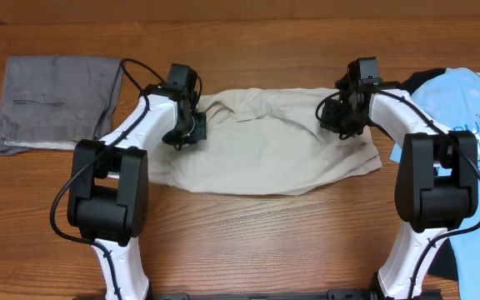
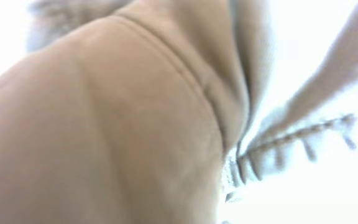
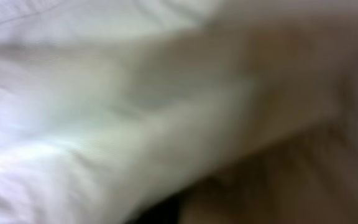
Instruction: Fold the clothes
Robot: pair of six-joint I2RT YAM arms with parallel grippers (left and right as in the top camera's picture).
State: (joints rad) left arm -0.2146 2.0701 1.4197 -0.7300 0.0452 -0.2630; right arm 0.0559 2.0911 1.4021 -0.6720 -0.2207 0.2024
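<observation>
Both the left gripper (image 1: pixel 186 133) and the right gripper (image 1: pixel 340 117) are pinching shut on the beige trousers (image 1: pixel 265 158) along the side facing the worktop's (image 1: pixel 265 242) far edge, with folding seemingly just beginning.

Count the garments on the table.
3: grey folded trousers far left, beige trousers centre, light blue T-shirt at right edge; dark cloth under it may be a fourth.

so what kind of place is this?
Probably a robot lab bench: two arms mounted at a wood-grain table, with beige trousers, folded grey trousers and a blue T-shirt laid out.
</observation>
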